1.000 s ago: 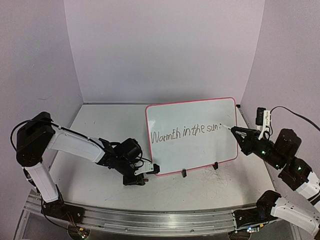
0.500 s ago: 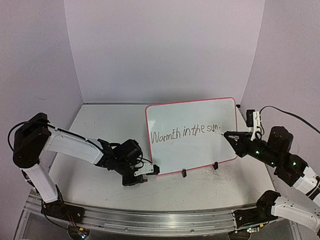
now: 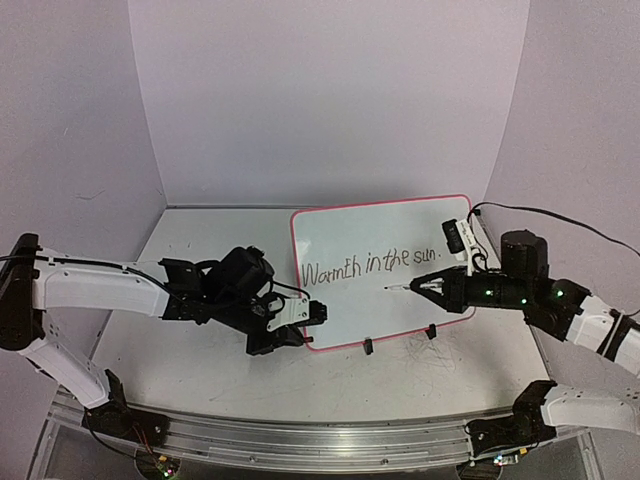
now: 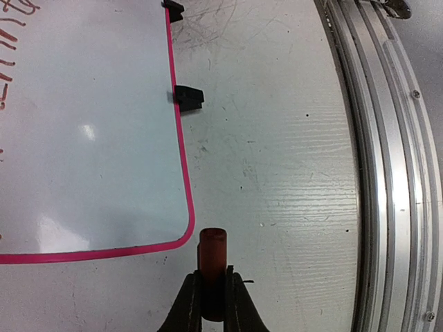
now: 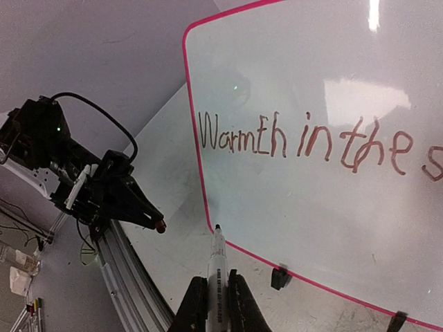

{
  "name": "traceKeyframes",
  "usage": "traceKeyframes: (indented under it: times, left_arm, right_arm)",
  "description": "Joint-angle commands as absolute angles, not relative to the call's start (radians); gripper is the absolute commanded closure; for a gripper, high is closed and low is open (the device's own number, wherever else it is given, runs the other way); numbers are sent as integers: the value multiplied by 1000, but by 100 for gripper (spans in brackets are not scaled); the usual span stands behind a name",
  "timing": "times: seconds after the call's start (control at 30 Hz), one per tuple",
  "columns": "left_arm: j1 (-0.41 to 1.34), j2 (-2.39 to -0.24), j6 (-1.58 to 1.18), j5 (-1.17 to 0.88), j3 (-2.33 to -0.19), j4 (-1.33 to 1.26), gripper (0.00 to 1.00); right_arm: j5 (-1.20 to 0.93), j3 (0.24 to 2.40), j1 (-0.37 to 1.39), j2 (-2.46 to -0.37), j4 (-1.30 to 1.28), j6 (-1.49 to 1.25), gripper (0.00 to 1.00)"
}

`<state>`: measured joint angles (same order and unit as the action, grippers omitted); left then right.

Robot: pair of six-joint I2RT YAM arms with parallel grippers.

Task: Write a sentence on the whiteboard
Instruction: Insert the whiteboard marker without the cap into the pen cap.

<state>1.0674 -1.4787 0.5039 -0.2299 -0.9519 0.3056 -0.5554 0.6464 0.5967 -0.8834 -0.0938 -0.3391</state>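
Note:
The whiteboard [image 3: 400, 235], white with a pink frame, stands tilted at the back right and reads "Warmth in the sun." in red-brown ink. It also shows in the left wrist view [image 4: 90, 138] and the right wrist view [image 5: 311, 207]. My right gripper [image 3: 432, 286] is shut on a white marker [image 5: 217, 266], and its tip [image 3: 388, 289] hovers in front of the board below the writing. My left gripper [image 3: 316, 314] is shut on the marker's red-brown cap [image 4: 212, 250], just off the board's lower left corner.
Two black clip feet [image 3: 368, 346] [image 3: 432, 331] hold the board's lower edge. An aluminium rail [image 3: 300, 440] runs along the near table edge. Purple walls close in the back and both sides. A black cable [image 3: 560, 222] trails from the right arm.
The right gripper has swung the marker left and down, away from the end of the sentence. The left arm has stretched out, and its gripper shifted slightly right.

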Motion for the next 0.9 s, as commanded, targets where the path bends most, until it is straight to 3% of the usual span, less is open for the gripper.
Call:
traceKeyframes:
  times: [0.0,0.4,0.87]
  left_arm:
    - [1078,-1439,540,-238,-1007,297,100]
    - [1083,-1351,560,-163,-884,157,100]
    - [1088,-1320,557,-144,-843,132,100]
  right_arm:
    - [-658,695,642,-961,31,-415,100]
    - [-485,836,931,-1292,176,-496,100]
    - [-464,778,944,-1267,202,-534,100]
